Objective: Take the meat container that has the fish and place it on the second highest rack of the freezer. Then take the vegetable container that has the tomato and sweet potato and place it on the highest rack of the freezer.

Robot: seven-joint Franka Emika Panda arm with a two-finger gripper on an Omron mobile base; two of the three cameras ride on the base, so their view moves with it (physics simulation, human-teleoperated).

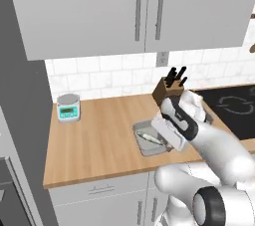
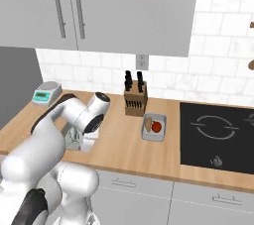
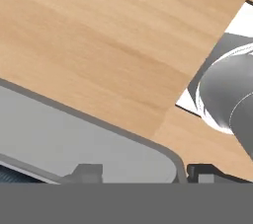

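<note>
Far to the left of the pincer (image 1: 160, 133), a kitchen scale (image 1: 68, 107) is sitting on the wooden table (image 1: 99, 140). The pincer is straddling the near rim of the meat container (image 1: 148, 141), one tip on each side of the wall, jaws part-way in but not yet clamping it. The fish (image 1: 151, 137) is lying in the tray just beside it. Grasping is under way; next, probably, closing firmly and lifting level toward the freezer. Well to the right, the vegetable container (image 2: 154, 128) is waiting with the tomato (image 2: 157, 127) and sweet potato (image 2: 148, 125), near a knife block (image 2: 135, 96).
</note>
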